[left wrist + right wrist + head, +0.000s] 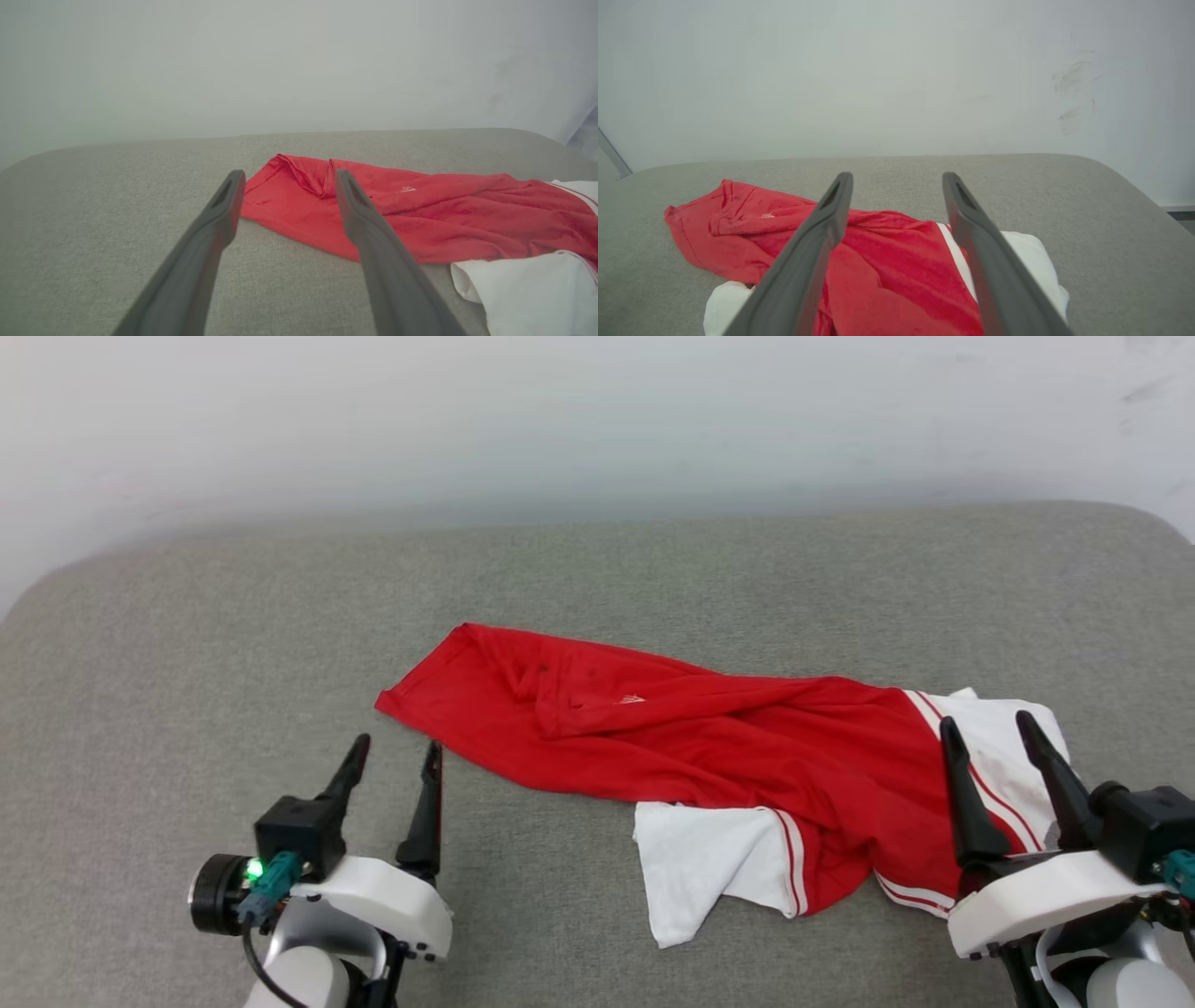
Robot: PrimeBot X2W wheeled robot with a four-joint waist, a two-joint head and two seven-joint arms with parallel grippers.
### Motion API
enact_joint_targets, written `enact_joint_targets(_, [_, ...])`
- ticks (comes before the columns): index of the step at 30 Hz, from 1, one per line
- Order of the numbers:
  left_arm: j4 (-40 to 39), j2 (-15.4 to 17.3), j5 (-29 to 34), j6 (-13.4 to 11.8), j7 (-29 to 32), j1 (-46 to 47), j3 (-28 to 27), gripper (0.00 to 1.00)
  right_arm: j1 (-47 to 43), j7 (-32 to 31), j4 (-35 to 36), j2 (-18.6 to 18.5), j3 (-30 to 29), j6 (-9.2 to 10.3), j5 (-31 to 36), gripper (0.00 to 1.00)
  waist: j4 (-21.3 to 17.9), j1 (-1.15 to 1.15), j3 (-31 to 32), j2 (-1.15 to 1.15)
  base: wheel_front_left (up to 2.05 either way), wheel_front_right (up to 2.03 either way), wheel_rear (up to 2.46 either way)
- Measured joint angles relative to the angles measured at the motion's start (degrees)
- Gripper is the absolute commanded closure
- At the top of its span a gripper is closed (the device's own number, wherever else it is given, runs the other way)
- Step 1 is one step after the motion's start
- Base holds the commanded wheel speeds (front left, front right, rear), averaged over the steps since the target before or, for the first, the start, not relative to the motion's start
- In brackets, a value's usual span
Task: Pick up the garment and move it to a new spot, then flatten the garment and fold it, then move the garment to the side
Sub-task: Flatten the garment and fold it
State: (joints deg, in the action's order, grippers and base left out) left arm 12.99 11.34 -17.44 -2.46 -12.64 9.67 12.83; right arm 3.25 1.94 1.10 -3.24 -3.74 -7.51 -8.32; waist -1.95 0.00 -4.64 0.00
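Head view: the red jersey-style shirt with white short sleeves and red-and-white striped trim (709, 747) lies crumpled in a long band on the grey fabric-covered worktop (187, 644). Its long axis runs from a red corner at the far left to the white-sleeved end at the near right. The left claw (399, 744) sits over bare worktop just beside that red corner, fingers spread wide and holding nothing. The right claw (987, 720) stands over the white-sleeved end, also spread wide and empty. Its fingertips do not touch the cloth.

Left wrist view: the left claw's two dark fingers frame the red corner, which lies just ahead and slightly to the right. The rest of the shirt trails off rightward.

Right wrist view: the right claw's fingers straddle the boundary of red body and white sleeve, with the cloth right under them. The shirt stretches away to the left.

Each arm is close to its own end. Flattening likely turns on pulling those ends apart along the long axis.
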Motion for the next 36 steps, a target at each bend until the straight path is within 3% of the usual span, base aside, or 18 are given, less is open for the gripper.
enact_joint_targets(7, [-0.1,-0.2,-0.2,5.2,8.9,1.4,6.8,0.0,-1.5,-1.6,3.0,0.2,1.2,0.0,0.2,0.0,-1.8,0.0,1.0,0.0,0.0,0.0,0.0])
enact_joint_targets(15, [0.5,-0.3,0.2,9.1,22.9,5.7,17.3,0.0,-2.1,-2.6,4.6,0.2,2.5,0.0,0.4,0.0,-3.1,0.0,-0.5,0.0,0.0,0.0,0.0])
enact_joint_targets(17, [0.5,0.5,0.1,9.5,26.0,7.2,20.5,0.0,-2.1,-2.5,5.0,0.2,2.8,0.0,0.2,0.0,-3.3,0.0,-1.4,0.0,0.0,0.0,0.0])
enact_joint_targets(18, [0.4,1.7,-0.4,9.8,30.3,9.6,25.9,0.0,-1.9,-2.5,5.2,0.3,3.3,0.0,0.0,0.0,-3.7,0.0,-2.8,0.0,0.0,0.0,0.0])
enact_joint_targets(24, [-0.9,5.3,-4.8,9.9,36.1,15.7,39.5,0.0,0.6,-1.9,5.0,0.3,4.3,-0.01,-0.2,0.0,-4.9,0.0,-5.9,0.0,0.0,0.0,0.0])
enact_joint_targets(28, [0.2,7.2,-7.1,9.9,38.1,19.3,44.4,0.0,1.5,-1.3,4.6,0.3,4.4,0.0,-0.4,0.0,-5.6,0.01,-7.8,0.0,0.0,0.0,0.0])
enact_joint_targets(33, [2.3,7.6,-8.6,10.0,39.5,22.6,46.6,0.0,2.2,-0.6,4.1,0.3,4.2,0.0,-1.0,0.0,-6.1,0.01,-9.6,0.0,0.0,0.0,0.0])
enact_joint_targets(34, [2.7,7.6,-9.0,10.0,39.9,23.1,47.0,0.23,2.4,-0.5,4.0,0.3,4.3,0.0,-1.4,0.0,-6.1,0.0,-9.8,0.0,0.0,0.0,0.0])
enact_joint_targets(36, [3.4,7.5,-10.4,10.0,41.0,23.9,48.0,1.0,2.5,-0.2,3.6,0.3,4.4,0.0,-1.8,0.0,-6.1,0.0,-10.1,0.0,0.0,0.0,0.0])
